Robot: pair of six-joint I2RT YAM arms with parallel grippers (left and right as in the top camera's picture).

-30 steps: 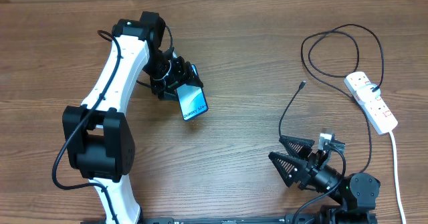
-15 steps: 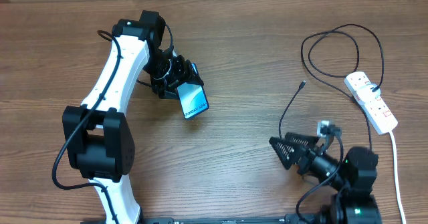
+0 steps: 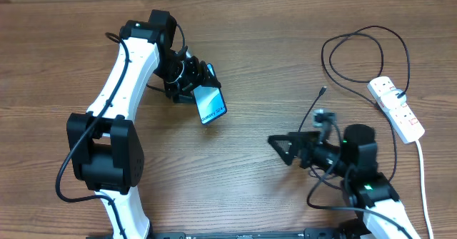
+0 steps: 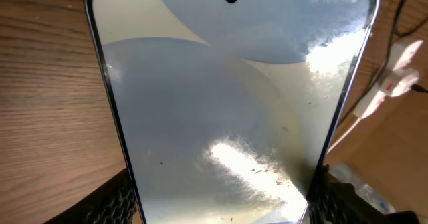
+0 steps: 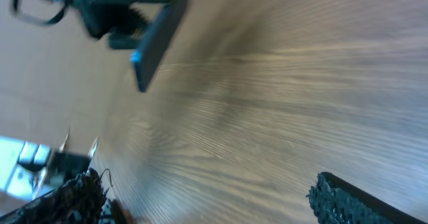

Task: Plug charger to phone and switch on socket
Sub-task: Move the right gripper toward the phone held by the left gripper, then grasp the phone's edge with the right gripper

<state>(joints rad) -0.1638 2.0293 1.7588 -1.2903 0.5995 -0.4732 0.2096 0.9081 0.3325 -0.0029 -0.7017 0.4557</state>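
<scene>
The phone (image 3: pixel 211 103), with a lit blue screen, hangs tilted above the table left of centre. My left gripper (image 3: pixel 201 85) is shut on its upper end. In the left wrist view the phone (image 4: pixel 227 103) fills the frame, with a finger (image 4: pixel 110 204) pressed on each long edge. The charger (image 3: pixel 357 36) is a thin black cable looping from the socket (image 3: pixel 397 108) at the far right, its plug tip (image 3: pixel 325 90) lying free on the wood. My right gripper (image 3: pixel 283 148) hovers open and empty, below and left of that tip. The right wrist view shows the phone (image 5: pixel 159 40) edge-on, far ahead.
A thick white cord (image 3: pixel 423 175) runs from the socket down the right edge. The right arm's body (image 3: pixel 364 175) sits at the front right and the left arm's white links (image 3: pixel 121 75) span the left side. Brown wooden table (image 3: pixel 250 196) all round.
My right gripper has swung from the front edge up and left toward the table's middle, still open. The left gripper has shifted the phone slightly right.
</scene>
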